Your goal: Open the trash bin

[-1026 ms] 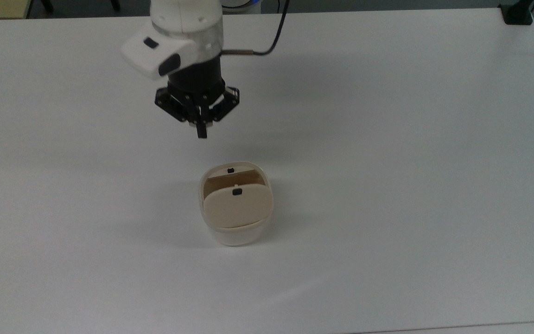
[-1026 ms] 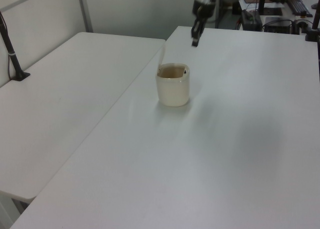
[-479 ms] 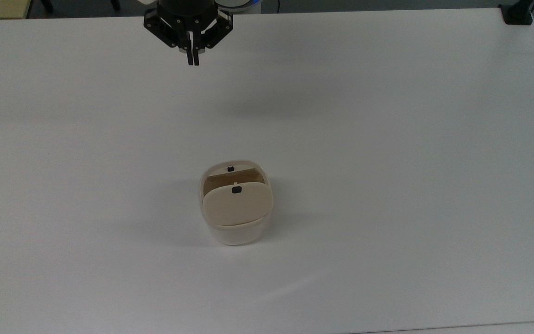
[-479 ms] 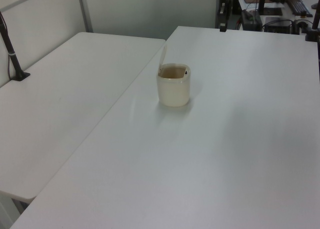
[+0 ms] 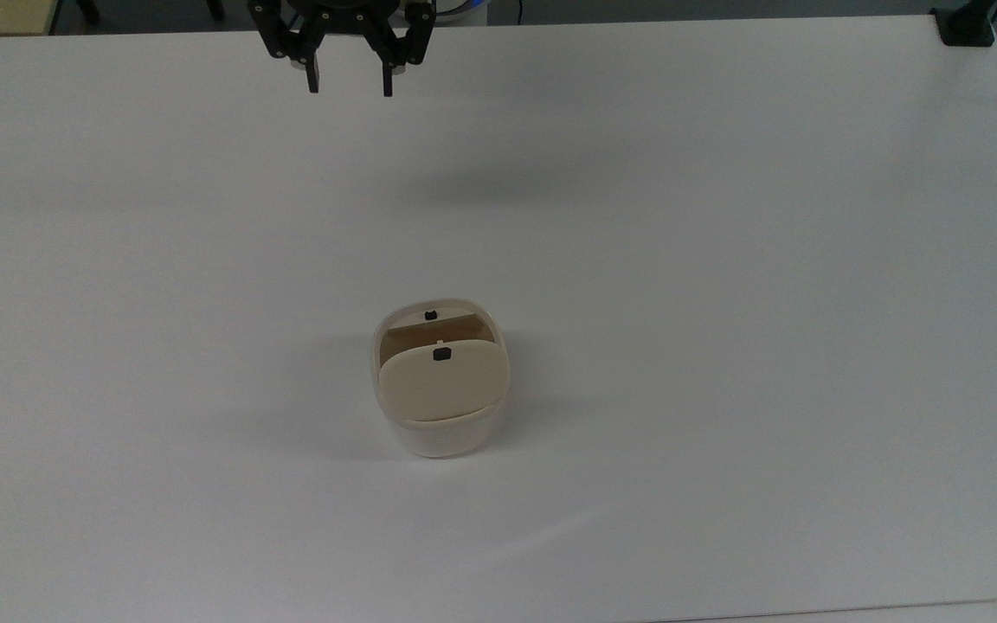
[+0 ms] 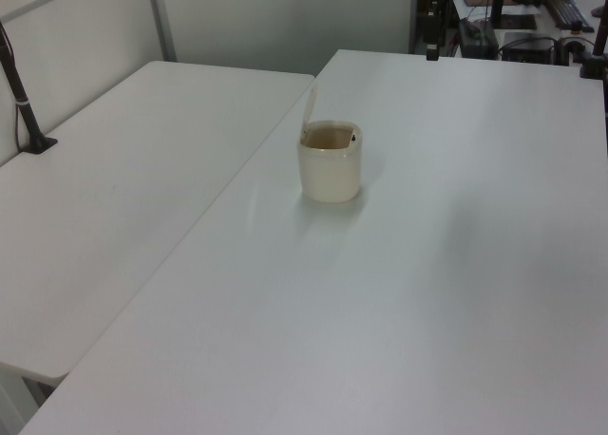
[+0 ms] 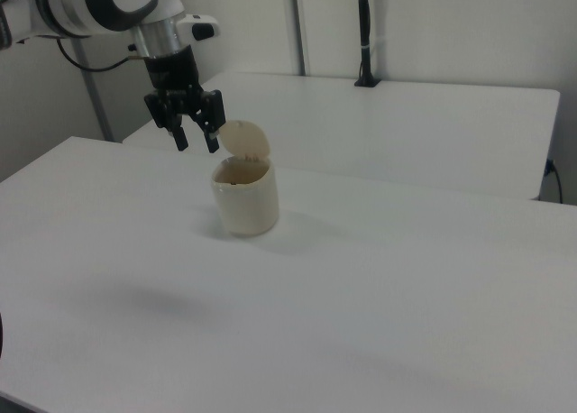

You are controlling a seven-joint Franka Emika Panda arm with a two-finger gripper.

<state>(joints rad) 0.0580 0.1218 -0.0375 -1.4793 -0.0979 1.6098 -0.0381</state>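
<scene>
So the small cream-white plastic trash bin (image 5: 438, 394), rounded-square in shape, sits upright on the big white table (image 5: 723, 260), roughly in the middle of it in the top view. Its flat beige lid (image 5: 442, 381) is already flipped up: in the right view the lid (image 7: 244, 141) stands nearly upright off the far edge of the bin (image 7: 245, 197), and you can look straight down into the brownish inside. In the left view the lid (image 6: 310, 107) shows edge-on as a thin sliver rising on the left view's left of the bin (image 6: 330, 161). A little black square button (image 5: 430, 314) sits on the rim at the side nearer the arm, and a second small black bit (image 5: 441, 355) shows near the lid's free edge.

The robot's black two-finger gripper (image 5: 350, 85) hangs up at the top edge of the top view, well apart from the bin, touching nothing. Its two fingers are spread with a clear gap between them, nothing held. In the right view the gripper (image 7: 196, 139) points down, on the right view's left of the lid, with the white arm (image 7: 99, 3) reaching in from the upper left corner.

A second white table (image 6: 123, 207) butts up alongside, with a black pole (image 6: 19, 93) clamped at its edge.
</scene>
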